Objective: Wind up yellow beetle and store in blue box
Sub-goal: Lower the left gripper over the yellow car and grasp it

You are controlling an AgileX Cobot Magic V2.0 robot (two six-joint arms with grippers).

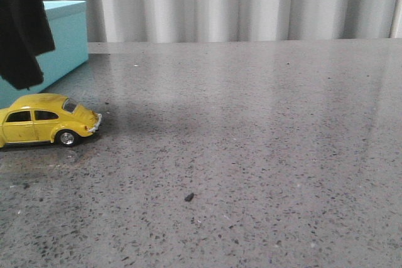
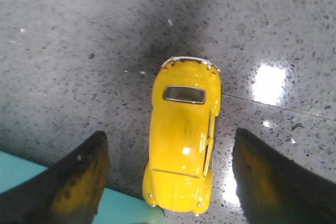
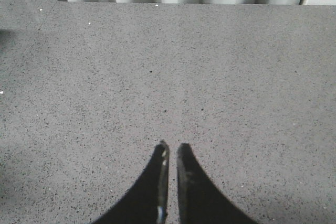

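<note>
- We see a speckled grey stone table (image 1: 251, 155) in front of pale pleated curtains (image 1: 239, 1).
- The small glossy yellow toy beetle car (image 2: 182, 135) stands on its wheels at the table's left edge, directly below our left gripper (image 2: 168, 182), whose fingers hang spread wide to either side of it, not touching. Its long axis runs along the gap between them.
- The large turquoise-blue box (image 1: 63, 42) sits just behind the car.
- Our right gripper (image 3: 171, 182) is pressed shut, holding nothing.
- The car's front is cut off in the front view; we see no winding mechanism.

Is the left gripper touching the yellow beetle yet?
Apart. The left wrist view shows the left gripper open, bare table between each finger and the yellow beetle.
</note>
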